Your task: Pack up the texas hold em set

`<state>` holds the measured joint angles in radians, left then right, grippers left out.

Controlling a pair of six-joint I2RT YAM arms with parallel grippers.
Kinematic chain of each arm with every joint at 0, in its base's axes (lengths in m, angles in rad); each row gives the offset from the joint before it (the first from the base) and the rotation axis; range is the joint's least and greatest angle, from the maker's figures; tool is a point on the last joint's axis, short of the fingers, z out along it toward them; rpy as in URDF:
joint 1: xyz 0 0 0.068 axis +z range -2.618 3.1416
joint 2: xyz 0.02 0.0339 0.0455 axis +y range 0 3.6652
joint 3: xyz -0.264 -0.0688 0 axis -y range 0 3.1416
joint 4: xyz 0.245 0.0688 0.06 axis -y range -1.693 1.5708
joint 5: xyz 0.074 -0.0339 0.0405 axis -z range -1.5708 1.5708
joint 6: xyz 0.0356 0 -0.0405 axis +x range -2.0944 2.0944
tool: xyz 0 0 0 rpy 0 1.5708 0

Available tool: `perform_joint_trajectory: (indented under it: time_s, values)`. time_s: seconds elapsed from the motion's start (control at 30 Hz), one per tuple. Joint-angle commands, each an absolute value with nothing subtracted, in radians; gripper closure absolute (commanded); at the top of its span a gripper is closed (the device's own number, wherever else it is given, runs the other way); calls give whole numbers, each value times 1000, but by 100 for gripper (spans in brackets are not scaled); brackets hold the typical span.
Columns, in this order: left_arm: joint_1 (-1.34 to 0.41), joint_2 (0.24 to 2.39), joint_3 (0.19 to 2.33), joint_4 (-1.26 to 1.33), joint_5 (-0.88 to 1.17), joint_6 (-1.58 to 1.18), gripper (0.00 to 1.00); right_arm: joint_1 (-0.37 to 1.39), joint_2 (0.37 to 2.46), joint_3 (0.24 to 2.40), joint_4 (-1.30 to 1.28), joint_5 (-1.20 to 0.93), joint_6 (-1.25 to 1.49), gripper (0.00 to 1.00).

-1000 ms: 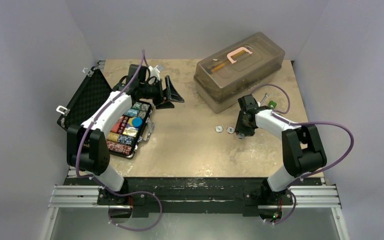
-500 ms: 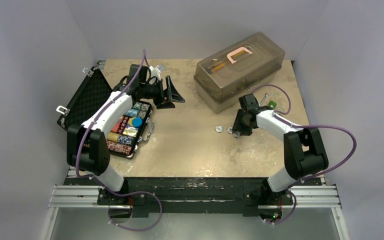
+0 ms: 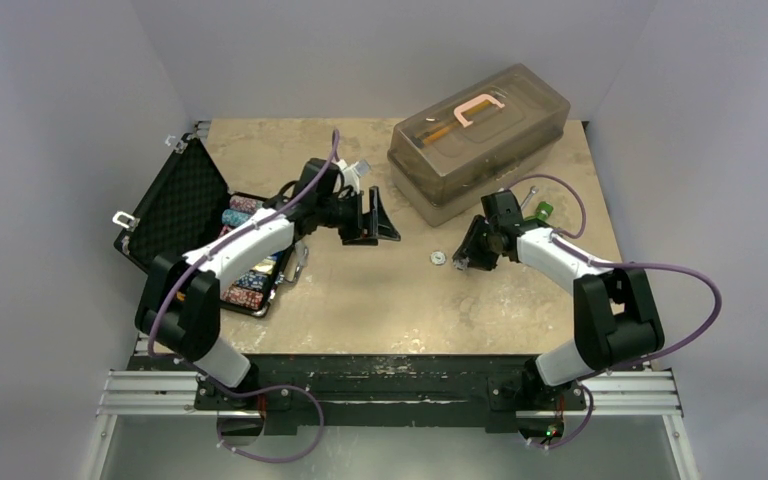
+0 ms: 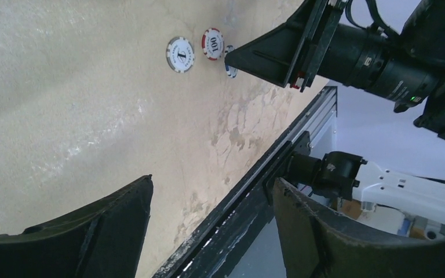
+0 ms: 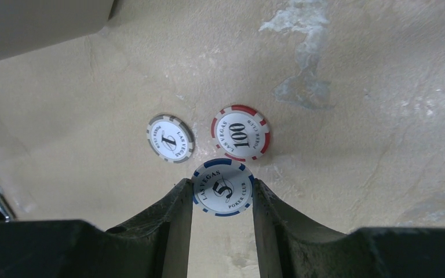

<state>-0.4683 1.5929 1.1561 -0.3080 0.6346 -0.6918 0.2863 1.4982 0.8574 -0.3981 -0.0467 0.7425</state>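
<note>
In the open black briefcase sit rows of chips.

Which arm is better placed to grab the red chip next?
Probably left: the left gripper is open, empty and faces the red chip; the right gripper is shut on the blue chip.

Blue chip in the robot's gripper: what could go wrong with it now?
The right gripper pinches the blue chip only by its thin edges, so it might slip and roll away. The red chip and grey chip lie close beside it; a low sweep could knock them. The open left gripper points this way, so the arms might bump.
</note>
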Motion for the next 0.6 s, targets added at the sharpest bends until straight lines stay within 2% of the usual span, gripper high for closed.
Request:
perform_joint_trajectory:
  time_s: [0.0, 0.3, 0.57]
  values:
    - [-532, 1470, 1077, -125, 499, -687, 27, 289, 1471, 839, -313, -132, 837, 76]
    - [-653, 1386, 892, 187, 324, -679, 30, 305, 1477, 829, -226, -231, 977, 76]
    - [-706, 1399, 867, 203, 199, -612, 34, 360, 1499, 828, -119, -311, 1135, 76]
